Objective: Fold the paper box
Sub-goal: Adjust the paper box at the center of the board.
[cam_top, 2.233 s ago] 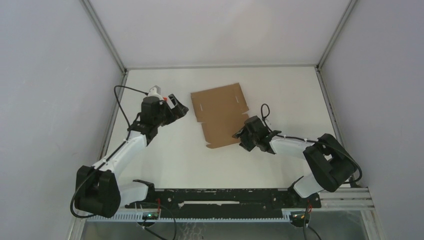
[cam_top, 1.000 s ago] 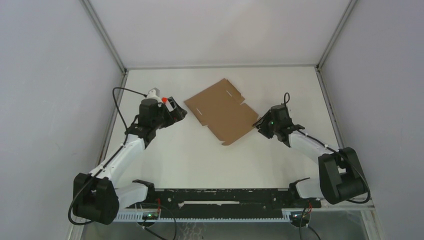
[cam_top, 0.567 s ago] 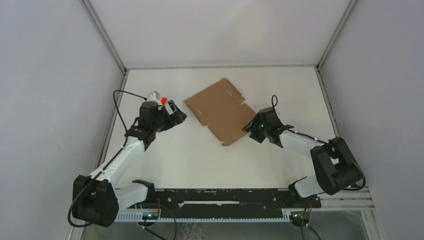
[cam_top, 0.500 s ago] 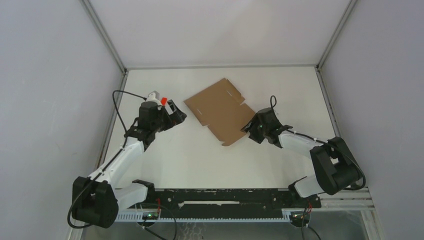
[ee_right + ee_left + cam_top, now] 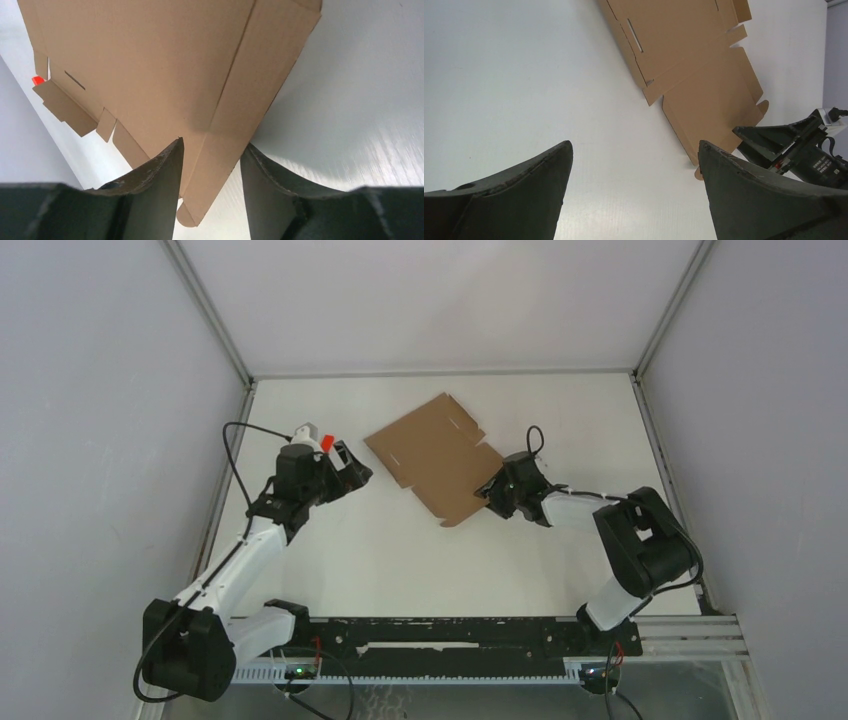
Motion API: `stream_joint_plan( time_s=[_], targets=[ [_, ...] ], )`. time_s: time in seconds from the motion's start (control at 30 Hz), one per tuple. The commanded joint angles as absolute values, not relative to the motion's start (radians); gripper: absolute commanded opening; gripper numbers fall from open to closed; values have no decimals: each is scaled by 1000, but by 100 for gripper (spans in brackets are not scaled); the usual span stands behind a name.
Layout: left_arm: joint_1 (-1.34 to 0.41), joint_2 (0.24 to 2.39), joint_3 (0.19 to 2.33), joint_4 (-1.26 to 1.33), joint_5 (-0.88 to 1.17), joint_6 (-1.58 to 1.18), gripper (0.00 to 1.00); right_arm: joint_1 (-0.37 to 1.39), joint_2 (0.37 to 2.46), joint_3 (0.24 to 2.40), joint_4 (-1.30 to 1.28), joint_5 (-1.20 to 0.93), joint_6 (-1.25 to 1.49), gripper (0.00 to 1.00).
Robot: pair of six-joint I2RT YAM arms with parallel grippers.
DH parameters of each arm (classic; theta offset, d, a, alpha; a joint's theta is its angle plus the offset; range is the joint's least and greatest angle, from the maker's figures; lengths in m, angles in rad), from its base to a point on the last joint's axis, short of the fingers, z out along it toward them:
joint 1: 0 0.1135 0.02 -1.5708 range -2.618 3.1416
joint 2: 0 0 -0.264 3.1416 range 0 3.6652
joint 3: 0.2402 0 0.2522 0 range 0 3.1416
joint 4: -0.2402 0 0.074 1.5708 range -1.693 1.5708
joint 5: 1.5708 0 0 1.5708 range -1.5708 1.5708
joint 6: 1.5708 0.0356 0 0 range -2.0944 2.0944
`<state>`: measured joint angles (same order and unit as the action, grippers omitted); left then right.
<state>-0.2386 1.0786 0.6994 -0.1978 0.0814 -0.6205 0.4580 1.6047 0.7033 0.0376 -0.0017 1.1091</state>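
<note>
The paper box is a flat brown die-cut sheet with flaps and slits, lying turned at an angle in the middle of the white table. My right gripper sits low at the sheet's near right edge. In the right wrist view the sheet fills the top, and the right gripper stands open, its jaws straddling the narrow side flap. My left gripper hovers just left of the sheet, wide open and empty. In the left wrist view that gripper frames bare table, with the sheet beyond.
A small red piece shows beside the left wrist. Grey walls and metal frame rails close in the table on three sides. A black rail runs along the near edge between the arm bases.
My right gripper has slid left from the sheet's right corner onto its near right edge, with its jaws closer together. The sheet has shifted slightly left. The left arm has barely moved.
</note>
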Motion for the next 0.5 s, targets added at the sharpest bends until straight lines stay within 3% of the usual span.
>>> stream_joint_plan(
  time_s=[0.0,0.27,0.47],
  targets=[
    [-234,1051,692,-193,70,-611,100,445,1647,736,110,11,1114,50],
    [-233,1048,695,-199,66,-610,100,431,1603,708,75,-15,1040,23],
    [-233,1047,698,-199,65,-614,100,510,1508,592,77,0,1078,15]
  ],
)
